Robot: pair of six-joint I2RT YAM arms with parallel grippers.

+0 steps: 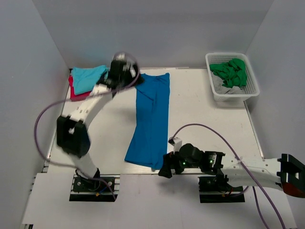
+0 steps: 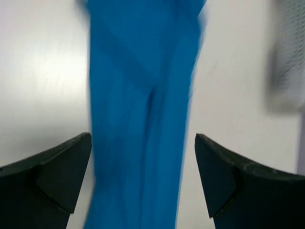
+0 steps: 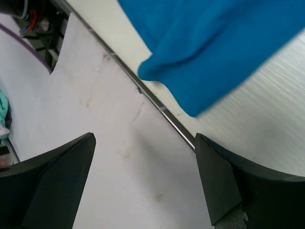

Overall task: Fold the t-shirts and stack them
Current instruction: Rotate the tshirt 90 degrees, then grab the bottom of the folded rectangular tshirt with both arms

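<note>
Nearest, by the arm bases, a pale board [image 1: 157, 200] lies along the front of the table [image 1: 205, 114], with a thin metal rail [image 3: 162, 107] where the two meet. The right gripper [image 1: 167, 171] [image 3: 145, 176] hangs over this seam, its jaws spread wide and holding nothing. It sits just beside the near right corner of the royal-blue t-shirt [image 1: 151, 119] [image 3: 214, 47], which stops just short of the rail in the right wrist view.

The blue shirt lies flat on the table as a long, narrow strip running from the near edge towards the far edge, wider at its near hem. A purple cable [image 1: 209, 131] arcs over the bare table to its right.

At the shirt's far left corner is the left gripper [image 1: 129, 76] [image 2: 143, 176], also released, with its fingers [image 2: 57, 171] apart on either side of the blue cloth [image 2: 143, 95] below them. That view is blurred, but they do not touch it.

Just behind the left arm, in the far left corner, a turquoise t-shirt [image 1: 87, 78] lies folded on a red t-shirt [image 1: 74, 91].

In the far right corner, well apart from the shirts, a white mesh basket [image 1: 252, 81] holds crumpled green cloth [image 1: 231, 71] over something pale grey [image 1: 224, 87].
</note>
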